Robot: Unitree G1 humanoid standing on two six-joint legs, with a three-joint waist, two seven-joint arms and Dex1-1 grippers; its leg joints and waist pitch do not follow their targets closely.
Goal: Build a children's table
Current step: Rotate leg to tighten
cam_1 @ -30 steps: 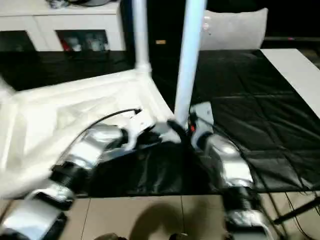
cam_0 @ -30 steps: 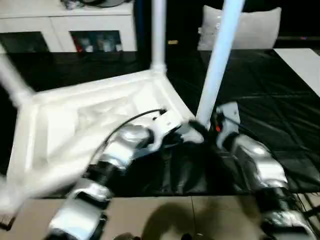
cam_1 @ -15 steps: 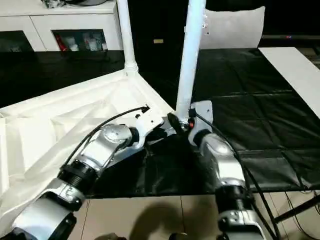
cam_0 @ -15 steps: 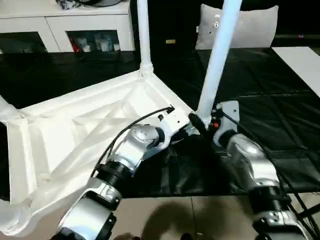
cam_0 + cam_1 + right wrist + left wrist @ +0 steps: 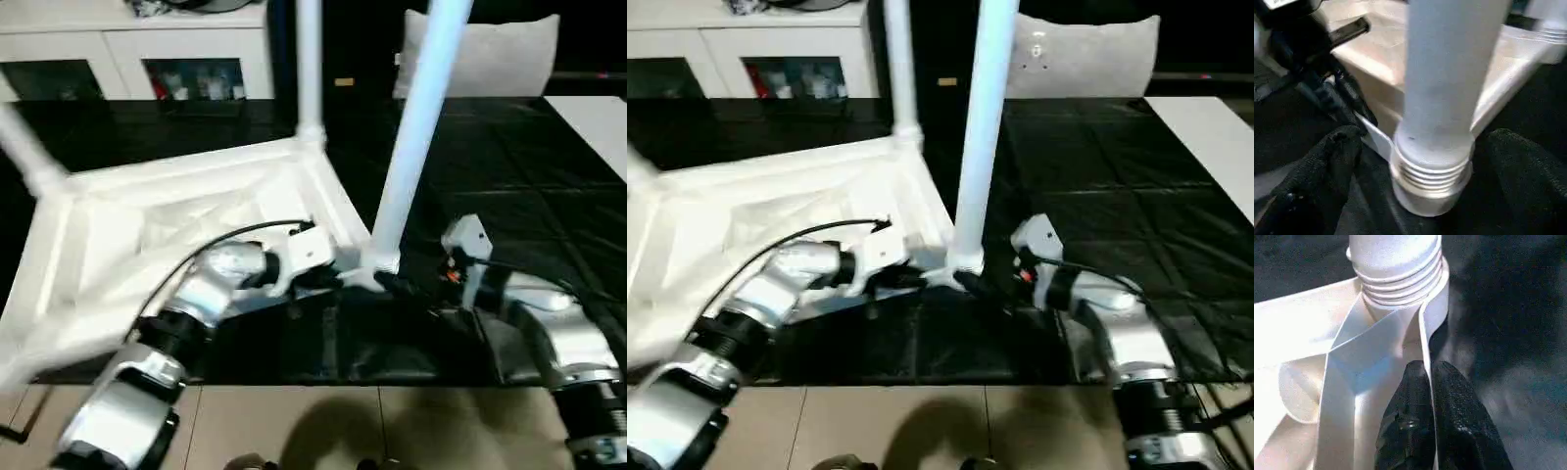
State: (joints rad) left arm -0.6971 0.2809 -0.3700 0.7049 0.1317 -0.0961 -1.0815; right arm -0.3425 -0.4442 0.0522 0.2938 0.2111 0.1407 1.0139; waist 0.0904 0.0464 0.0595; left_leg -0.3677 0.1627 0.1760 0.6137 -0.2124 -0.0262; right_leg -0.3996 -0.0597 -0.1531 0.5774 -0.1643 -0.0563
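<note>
The children's table lies upside down on the black mat, its ribbed white underside [image 5: 176, 211] facing up. Three legs stand in corner sockets: a near right one [image 5: 411, 127], a far one [image 5: 309, 69] and a left one [image 5: 24, 147]. My left gripper [image 5: 338, 279] is shut on the top's thin rim [image 5: 1425, 328], just beside the near right leg's threaded base [image 5: 1396, 264]. My right gripper [image 5: 411, 289] is open. Its fingers [image 5: 1317, 171] stand on either side of that leg's base [image 5: 1432, 171] without touching it.
A white cabinet with glass doors [image 5: 127, 59] runs along the back left. A pale cushion [image 5: 490, 54] leans at the back right, and a flat white board [image 5: 598, 113] lies at the right edge of the black mat [image 5: 509, 166]. Tan floor [image 5: 323, 421] is nearest me.
My right gripper has opened and let go of the near right leg's base, and the right arm has drawn back to the right. The left gripper keeps its hold on the rim.
</note>
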